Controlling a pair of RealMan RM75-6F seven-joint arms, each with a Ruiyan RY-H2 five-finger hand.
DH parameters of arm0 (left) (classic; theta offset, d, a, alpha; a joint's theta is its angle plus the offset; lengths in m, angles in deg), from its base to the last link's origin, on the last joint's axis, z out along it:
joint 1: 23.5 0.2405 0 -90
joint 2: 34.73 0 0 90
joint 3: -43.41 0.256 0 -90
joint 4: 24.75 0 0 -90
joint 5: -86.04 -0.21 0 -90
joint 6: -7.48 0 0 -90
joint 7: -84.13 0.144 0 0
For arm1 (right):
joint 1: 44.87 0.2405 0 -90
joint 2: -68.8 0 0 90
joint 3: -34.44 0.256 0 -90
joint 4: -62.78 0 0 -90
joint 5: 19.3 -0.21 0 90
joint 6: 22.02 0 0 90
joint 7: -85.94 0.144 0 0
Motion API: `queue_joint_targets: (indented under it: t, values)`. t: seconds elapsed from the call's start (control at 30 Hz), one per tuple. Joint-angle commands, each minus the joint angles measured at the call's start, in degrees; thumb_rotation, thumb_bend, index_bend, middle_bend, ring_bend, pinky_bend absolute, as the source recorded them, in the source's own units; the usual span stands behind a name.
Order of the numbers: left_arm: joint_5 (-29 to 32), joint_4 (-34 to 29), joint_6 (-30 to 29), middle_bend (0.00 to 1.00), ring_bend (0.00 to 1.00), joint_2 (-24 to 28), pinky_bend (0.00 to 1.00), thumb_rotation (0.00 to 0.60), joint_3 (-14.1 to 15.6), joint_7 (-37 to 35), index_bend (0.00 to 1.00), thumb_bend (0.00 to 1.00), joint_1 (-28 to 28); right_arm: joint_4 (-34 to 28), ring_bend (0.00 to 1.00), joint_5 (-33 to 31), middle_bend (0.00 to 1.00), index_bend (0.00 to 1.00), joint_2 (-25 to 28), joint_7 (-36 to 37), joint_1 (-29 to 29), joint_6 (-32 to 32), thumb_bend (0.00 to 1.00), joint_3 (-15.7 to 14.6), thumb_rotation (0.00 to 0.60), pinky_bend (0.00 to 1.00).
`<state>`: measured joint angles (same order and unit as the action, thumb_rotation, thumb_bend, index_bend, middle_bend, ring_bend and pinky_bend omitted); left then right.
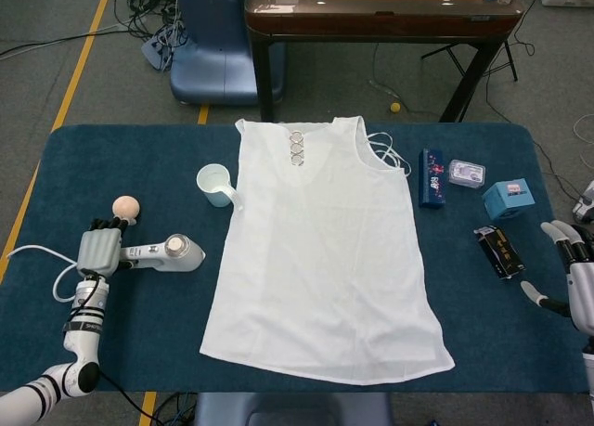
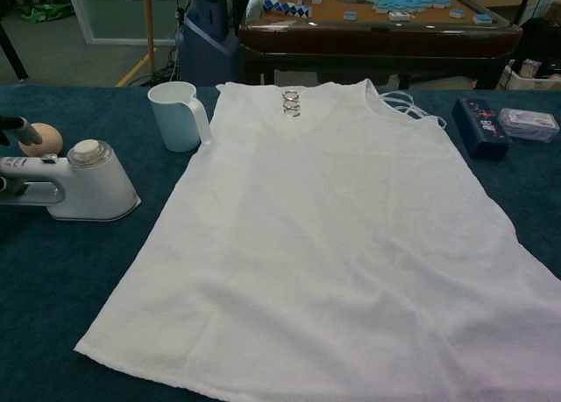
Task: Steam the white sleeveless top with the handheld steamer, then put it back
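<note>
Steamer (image 1: pixel 165 252) lies on the desk (image 1: pixel 306 370) left of the white sleeveless top (image 1: pixel 320 250), handle pointing away from it into the left hand (image 1: pixel 97 250), which wraps that handle; grip firmness unclear. Right hand (image 1: pixel 568 268) hovers open, far beyond the top's other side.

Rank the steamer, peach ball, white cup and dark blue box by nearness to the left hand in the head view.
From the left hand:
1. Steamer, right beside it.
2. Peach ball, just beyond.
3. White cup, by the top's edge.
4. Dark blue box, past the top.
</note>
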<state>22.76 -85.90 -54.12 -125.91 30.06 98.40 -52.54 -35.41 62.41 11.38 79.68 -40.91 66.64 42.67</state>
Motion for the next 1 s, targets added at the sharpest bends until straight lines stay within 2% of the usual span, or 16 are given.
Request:
queue_joint_targets:
  t: [0.03, 0.33, 0.73, 1.0]
  values:
    - [-0.8, 4.6, 1.0, 0.32, 0.3, -2.0, 0.19, 0.6, -0.1, -1.4, 0.34, 0.27, -1.3, 0.0, 0.14, -0.2, 0.19, 0.17, -0.1, 0.0, 0.0, -0.1, 0.09, 0.0, 0.6, 0.16]
    - [-4.9, 6.6, 0.2, 0.49, 0.43, -3.4, 0.37, 0.6, 1.9, -7.2, 0.54, 0.27, -1.1, 0.2, 0.14, -0.6, 0.19, 0.17, -0.4, 0.0, 0.0, -0.7, 0.09, -0.1, 0.6, 0.16]
    - [-8.6, 6.8, 0.2, 0.57, 0.49, -3.8, 0.45, 0.6, 2.8, -13.7, 0.66, 0.27, -1.6, 0.1, 0.14, -1.0, 0.19, 0.17, -0.5, -0.3, -0.1, -0.9, 0.09, -0.2, 0.6, 0.16]
    - [-8.4, 8.5, 1.9, 0.64, 0.54, -4.8, 0.52, 0.6, 1.7, -20.2, 0.78, 0.27, -2.1, -0.1, 0.14, -1.2, 0.19, 0.17, -0.5, -0.4, -0.4, -0.8, 0.09, -0.4, 0.6, 0.16]
